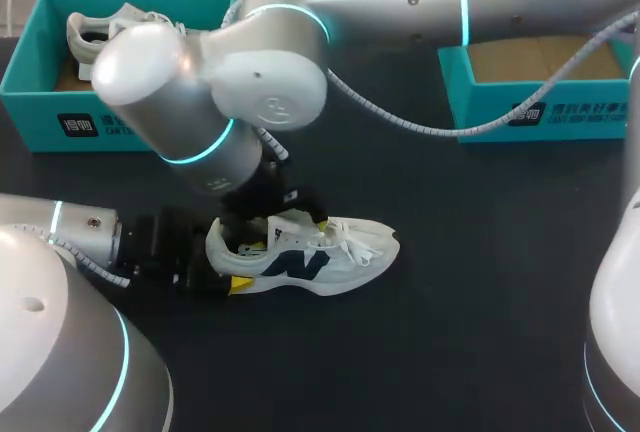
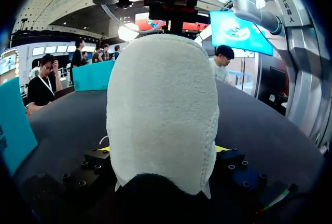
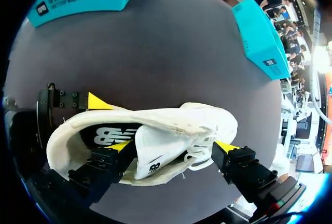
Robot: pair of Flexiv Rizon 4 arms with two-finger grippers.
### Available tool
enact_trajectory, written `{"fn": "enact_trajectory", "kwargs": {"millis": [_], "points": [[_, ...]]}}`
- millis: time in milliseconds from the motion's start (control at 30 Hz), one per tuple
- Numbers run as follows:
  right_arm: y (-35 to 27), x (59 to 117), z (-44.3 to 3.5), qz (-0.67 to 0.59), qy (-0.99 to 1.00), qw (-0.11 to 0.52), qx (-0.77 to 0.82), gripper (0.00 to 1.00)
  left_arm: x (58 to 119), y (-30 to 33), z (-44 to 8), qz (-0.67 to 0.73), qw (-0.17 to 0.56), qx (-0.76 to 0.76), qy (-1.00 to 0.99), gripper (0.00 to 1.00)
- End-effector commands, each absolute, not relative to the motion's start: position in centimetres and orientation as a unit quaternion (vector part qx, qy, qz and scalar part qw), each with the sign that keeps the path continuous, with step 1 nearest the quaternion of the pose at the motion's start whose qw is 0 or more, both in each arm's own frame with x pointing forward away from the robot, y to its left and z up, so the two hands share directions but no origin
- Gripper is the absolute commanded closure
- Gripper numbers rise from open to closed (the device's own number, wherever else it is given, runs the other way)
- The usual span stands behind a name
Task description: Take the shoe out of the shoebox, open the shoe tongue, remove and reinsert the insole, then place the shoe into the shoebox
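Shoe (image 1: 320, 262) heel masked by left pincer (image 2: 163, 150), right pincer (image 3: 171, 149) grip unclear

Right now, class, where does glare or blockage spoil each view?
Head view: glare on the right silver arm, which hides part of the white lace-up sneaker. Left wrist view: the sneaker's heel fills the middle. Right wrist view: dark table evenly lit.

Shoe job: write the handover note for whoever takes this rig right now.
left gripper: shut on the heel of the shoe, which lies on the table.
right gripper: at the shoe's mouth by the tongue; grip unclear.
insole: inside the shoe.
empty shoebox at far right; far left shoebox holds another shoe.
Done: shoe out.
Left, it seems: tongue, insole out and back, boxing.
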State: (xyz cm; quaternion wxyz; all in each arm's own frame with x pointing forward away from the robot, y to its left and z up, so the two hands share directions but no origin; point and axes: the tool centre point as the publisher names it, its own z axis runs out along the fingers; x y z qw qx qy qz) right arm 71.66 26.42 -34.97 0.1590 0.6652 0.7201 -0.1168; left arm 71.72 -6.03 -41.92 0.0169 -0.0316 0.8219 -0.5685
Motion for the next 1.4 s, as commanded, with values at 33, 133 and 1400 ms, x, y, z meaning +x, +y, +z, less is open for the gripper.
{"fn": "enact_trajectory", "kwargs": {"millis": [33,133,1400], "points": [[25.9,71.5,-34.6,-0.081,0.494,0.203,0.842,0.0,71.7,-6.2,-42.3,-0.569,0.017,-0.032,0.822,1.0],[25.1,71.7,-34.0,-0.082,0.483,0.214,0.845,0.0,71.7,-6.2,-42.3,-0.569,0.017,-0.032,0.822,1.0],[19.8,72.3,-31.7,-0.041,0.636,0.133,0.759,1.0,71.7,-6.2,-42.3,-0.569,0.017,-0.032,0.822,1.0]]}}
